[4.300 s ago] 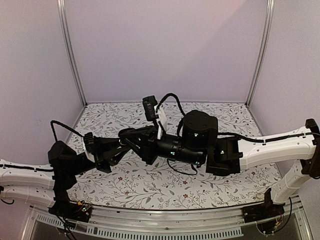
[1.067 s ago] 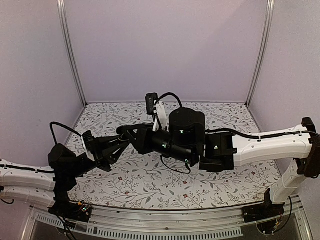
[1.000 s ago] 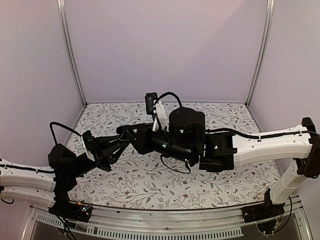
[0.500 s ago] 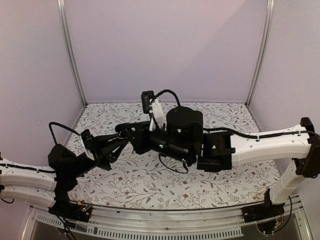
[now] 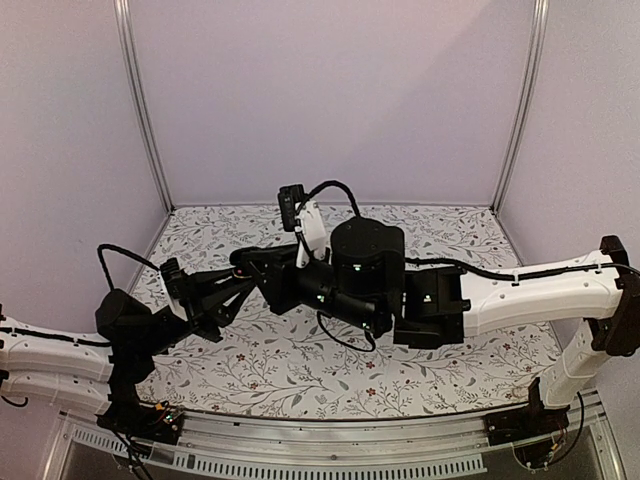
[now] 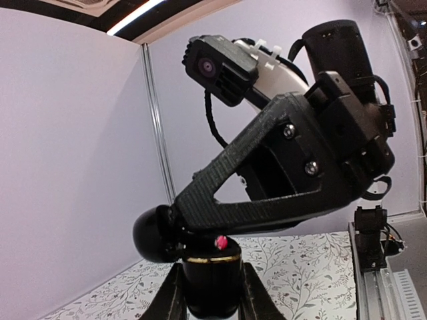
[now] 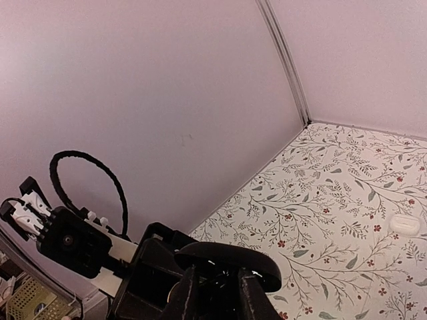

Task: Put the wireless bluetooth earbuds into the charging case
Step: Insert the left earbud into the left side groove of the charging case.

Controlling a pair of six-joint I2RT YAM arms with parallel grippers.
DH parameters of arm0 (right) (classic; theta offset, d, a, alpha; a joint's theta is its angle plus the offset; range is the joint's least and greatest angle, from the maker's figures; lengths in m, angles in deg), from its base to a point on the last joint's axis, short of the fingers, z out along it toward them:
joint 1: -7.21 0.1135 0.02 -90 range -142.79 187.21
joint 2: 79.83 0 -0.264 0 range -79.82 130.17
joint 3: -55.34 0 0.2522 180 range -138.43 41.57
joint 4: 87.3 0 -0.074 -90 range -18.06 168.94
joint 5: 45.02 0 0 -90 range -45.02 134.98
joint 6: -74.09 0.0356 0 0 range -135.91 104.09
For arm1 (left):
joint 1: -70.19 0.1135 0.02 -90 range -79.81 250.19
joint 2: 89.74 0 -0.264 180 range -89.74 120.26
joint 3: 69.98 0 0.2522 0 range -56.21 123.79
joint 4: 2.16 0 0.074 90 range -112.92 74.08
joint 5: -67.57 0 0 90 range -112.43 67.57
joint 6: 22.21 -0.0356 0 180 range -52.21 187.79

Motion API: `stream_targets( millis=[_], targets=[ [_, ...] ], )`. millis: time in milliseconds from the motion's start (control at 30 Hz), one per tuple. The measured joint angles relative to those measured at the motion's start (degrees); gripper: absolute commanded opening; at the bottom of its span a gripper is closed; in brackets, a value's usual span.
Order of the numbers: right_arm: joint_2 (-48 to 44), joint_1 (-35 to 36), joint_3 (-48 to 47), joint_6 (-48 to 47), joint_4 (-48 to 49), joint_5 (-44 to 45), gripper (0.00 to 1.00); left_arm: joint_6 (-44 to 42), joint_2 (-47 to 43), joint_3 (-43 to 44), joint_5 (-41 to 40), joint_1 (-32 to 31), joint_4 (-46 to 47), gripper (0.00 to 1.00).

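Observation:
My left gripper [image 6: 212, 293] is shut on the base of the black charging case [image 6: 212, 283], which has a gold rim. Its round lid [image 6: 155, 233] hangs open to the left. A tiny dark earbud with a pink spot [image 6: 219, 242] sits at the case's open top. My right gripper [image 7: 215, 297] comes down onto that opening with its jaws nearly together on the dark earbud, under the open lid [image 7: 230, 260]. In the top view both grippers [image 5: 255, 282] meet above the table's left middle. A second earbud is not visible.
A small white pebble-shaped case [image 7: 405, 224] lies on the floral table cover [image 5: 300, 365] to the right. The purple side wall and metal corner post [image 5: 140, 110] stand close on the left. The right arm's cable [image 5: 345, 340] loops below the wrist.
The right arm has shifted left and slightly back over the last seconds. The left gripper with the case has moved a little left with it. The grippers stay together.

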Motion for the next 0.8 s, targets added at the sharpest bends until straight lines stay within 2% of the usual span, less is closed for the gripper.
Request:
stream_targets(
  millis=[367,600,800],
  targets=[
    [-0.1,0.2,1.2,-0.2,1.6,0.0,0.14,1.6,0.0,-0.3,0.6,0.3,0.3,0.00],
    [-0.6,0.2,2.5,-1.2,2.2,0.0,0.06,2.5,0.0,-0.8,1.5,0.7,0.5,0.00],
    [-0.9,0.2,3.0,-2.9,2.7,0.4,0.04,3.0,0.2,-0.8,1.9,1.0,0.7,0.00]
  ],
)
